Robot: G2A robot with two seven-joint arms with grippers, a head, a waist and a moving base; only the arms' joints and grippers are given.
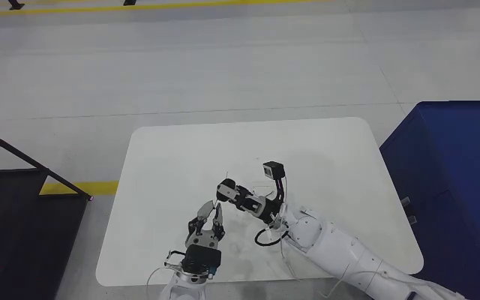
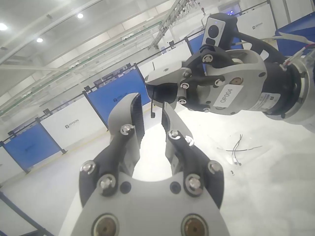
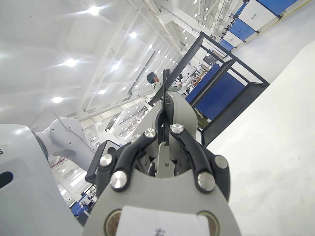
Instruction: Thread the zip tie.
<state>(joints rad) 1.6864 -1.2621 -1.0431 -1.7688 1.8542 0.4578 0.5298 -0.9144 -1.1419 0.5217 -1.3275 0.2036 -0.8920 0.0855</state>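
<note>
A thin black zip tie hangs upright from my right gripper, which is shut on its strap. The tie's small head dangles at the low end, between the two fingers of my left gripper. That gripper is open and its ribbed pads do not touch the tie. In the right wrist view the strap runs between the closed fingers of the right gripper and sticks out past the tips. From above, the left gripper sits just in front of the right gripper, over the white table.
Loose thin zip ties lie on the table beside the right arm. A blue cabinet stands off the table's right side. A black frame stands off its left side.
</note>
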